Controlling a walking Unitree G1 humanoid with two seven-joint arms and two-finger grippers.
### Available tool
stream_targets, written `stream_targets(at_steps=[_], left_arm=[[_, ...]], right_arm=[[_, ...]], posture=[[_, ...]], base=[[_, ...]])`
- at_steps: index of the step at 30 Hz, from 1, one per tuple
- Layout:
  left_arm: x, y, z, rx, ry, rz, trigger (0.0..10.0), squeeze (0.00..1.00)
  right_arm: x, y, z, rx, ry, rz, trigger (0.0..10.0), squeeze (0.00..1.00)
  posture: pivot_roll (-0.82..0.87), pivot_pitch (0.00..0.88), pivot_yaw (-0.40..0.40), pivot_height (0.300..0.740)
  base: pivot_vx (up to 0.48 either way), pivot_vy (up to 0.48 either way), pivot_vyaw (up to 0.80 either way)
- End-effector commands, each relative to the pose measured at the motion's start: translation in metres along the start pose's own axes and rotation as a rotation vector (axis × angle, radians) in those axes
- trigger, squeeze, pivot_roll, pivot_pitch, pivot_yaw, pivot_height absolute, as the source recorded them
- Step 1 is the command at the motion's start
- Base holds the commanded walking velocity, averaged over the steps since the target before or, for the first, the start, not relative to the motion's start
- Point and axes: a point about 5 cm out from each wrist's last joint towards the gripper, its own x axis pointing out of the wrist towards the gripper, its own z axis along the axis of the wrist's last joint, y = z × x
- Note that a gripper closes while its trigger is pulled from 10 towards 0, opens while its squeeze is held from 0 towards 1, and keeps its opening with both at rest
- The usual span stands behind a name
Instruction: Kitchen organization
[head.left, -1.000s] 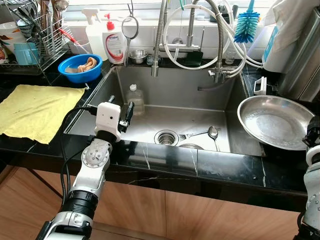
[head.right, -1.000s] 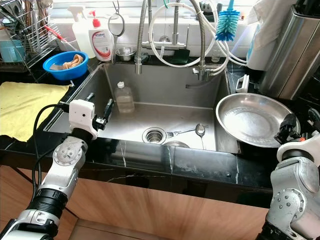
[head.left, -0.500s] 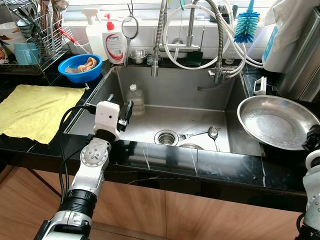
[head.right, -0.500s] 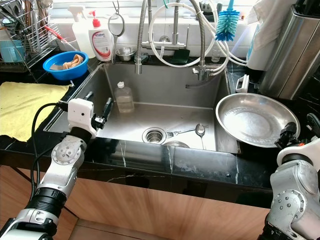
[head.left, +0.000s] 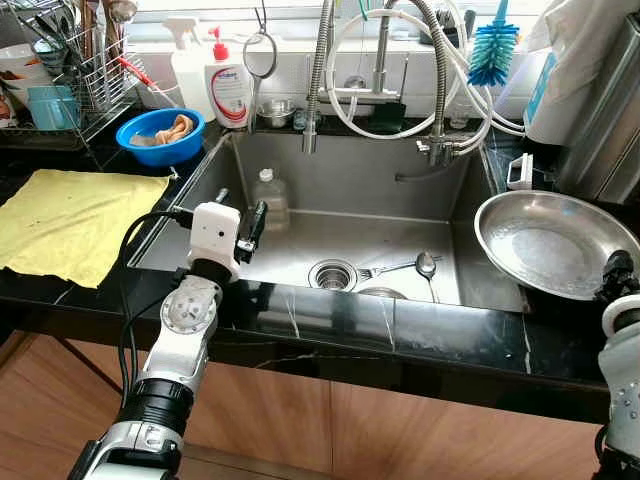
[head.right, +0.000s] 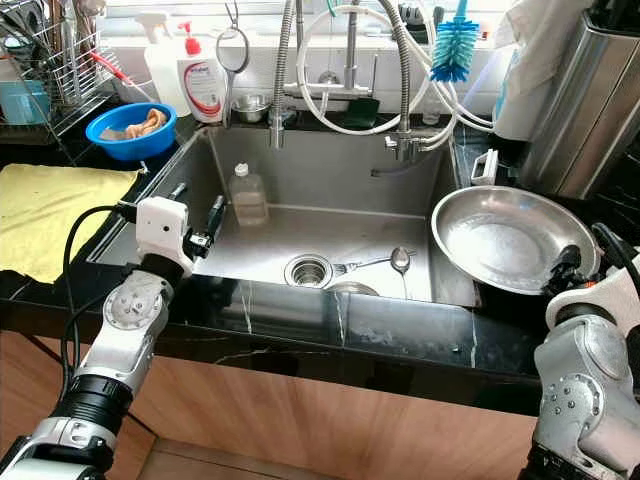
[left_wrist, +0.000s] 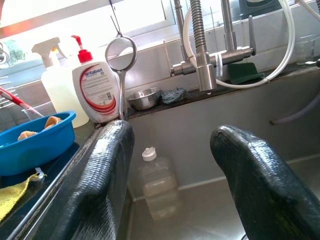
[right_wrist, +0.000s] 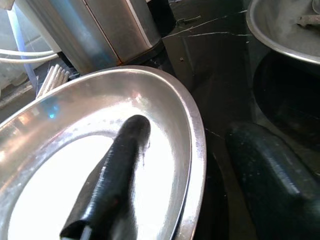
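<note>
A wide steel plate (head.left: 548, 240) rests on the black counter to the right of the sink. My right gripper (right_wrist: 185, 165) is open at the plate's near right rim (head.right: 575, 262). One finger (right_wrist: 112, 175) lies over the plate's inside and the other (right_wrist: 270, 175) stays outside the rim. My left gripper (head.left: 240, 212) is open and empty at the sink's front left edge, pointing into the basin. In the steel sink (head.left: 440, 190) are a clear plastic bottle (head.left: 268, 196), a spoon (head.left: 426, 264) and a fork (head.left: 385, 269) by the drain.
A yellow cloth (head.left: 70, 215) covers the left counter, with a blue bowl (head.left: 160, 135) and a dish rack (head.left: 60, 70) behind it. Soap bottle (head.left: 229, 88), strainer, hoses and tap line the back. A tall steel appliance (head.left: 600, 130) stands at the far right.
My right gripper has shifted a little toward the plate's rim. The left arm has not moved.
</note>
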Motion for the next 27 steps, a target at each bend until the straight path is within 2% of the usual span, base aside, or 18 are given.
stream_targets(at_steps=[1,16,22,27], left_arm=[[0.004,0.003,0.004,0.031,-0.015,-0.011,10.0,0.00],[0.007,0.002,0.007,0.056,-0.026,-0.029,10.0,0.00],[0.006,0.000,0.007,0.074,-0.031,-0.047,10.0,0.00],[0.007,-0.001,0.007,0.078,-0.034,-0.047,10.0,0.00]], right_arm=[[0.001,0.001,-0.005,-0.023,0.030,0.001,0.0,0.00],[0.004,0.006,-0.004,-0.037,0.025,0.016,0.0,0.00],[0.005,0.019,-0.001,-0.011,0.007,0.073,0.0,0.00],[0.004,0.033,0.010,0.023,-0.072,0.160,0.0,0.00]], posture=[[-0.03,0.000,0.055,0.720],[-0.03,0.000,0.057,0.720],[-0.03,0.000,0.055,0.720],[-0.03,0.000,0.054,0.720]], base=[[0.000,0.000,0.00],[0.000,0.000,0.00],[0.000,0.000,0.00],[0.000,0.000,0.00]])
